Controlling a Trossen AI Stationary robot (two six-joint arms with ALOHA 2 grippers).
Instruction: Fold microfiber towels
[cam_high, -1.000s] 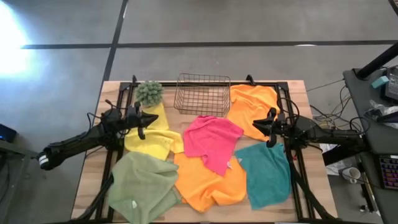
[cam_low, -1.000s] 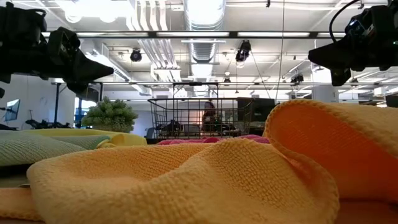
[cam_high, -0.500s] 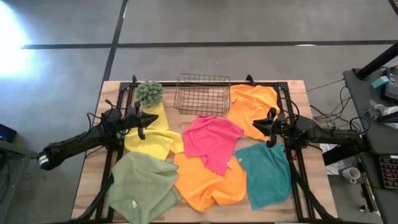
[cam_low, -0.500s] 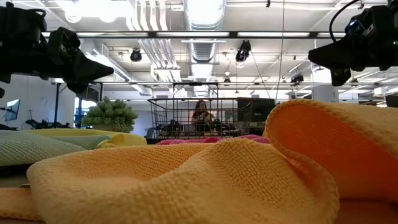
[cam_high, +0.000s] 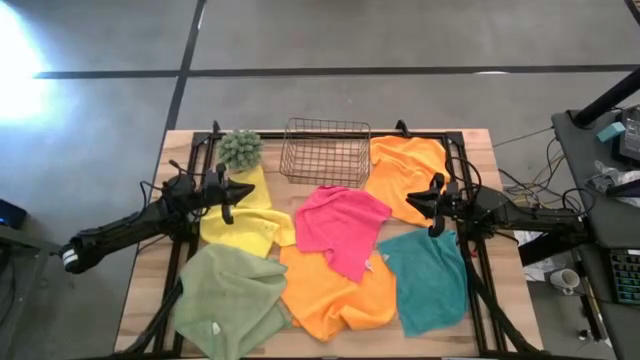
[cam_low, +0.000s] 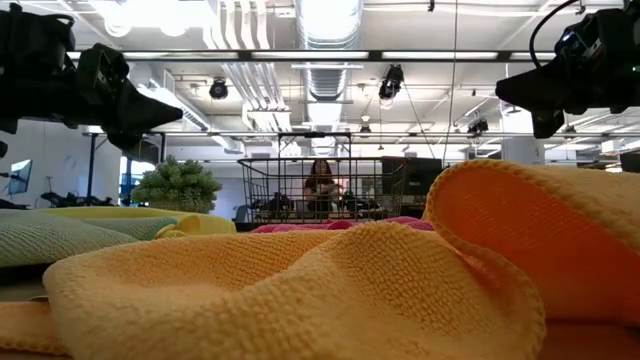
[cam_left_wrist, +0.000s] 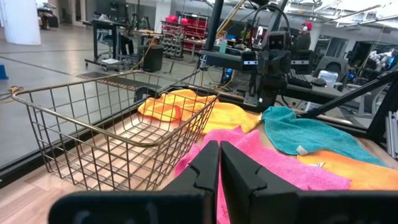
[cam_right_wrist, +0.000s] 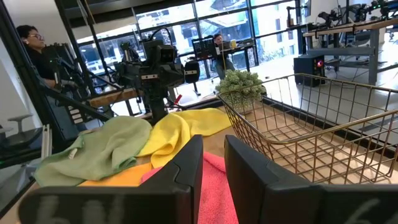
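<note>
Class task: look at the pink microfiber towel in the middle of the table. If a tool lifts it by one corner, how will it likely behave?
The pink microfiber towel lies rumpled with soft folds, so it would probably hang limp. It looks thin, so likely light. It overlaps the orange microfiber towel below, whose nubby weave may drag along a little.

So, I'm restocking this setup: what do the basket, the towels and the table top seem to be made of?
Basket: thin metal wire in an open grid, with a copper-coloured sheen. Towels, such as the orange one: soft looped pile that drapes and bunches, likely microfiber. Table top: pale wood by its grain and colour, perhaps plywood or laminate.
</note>
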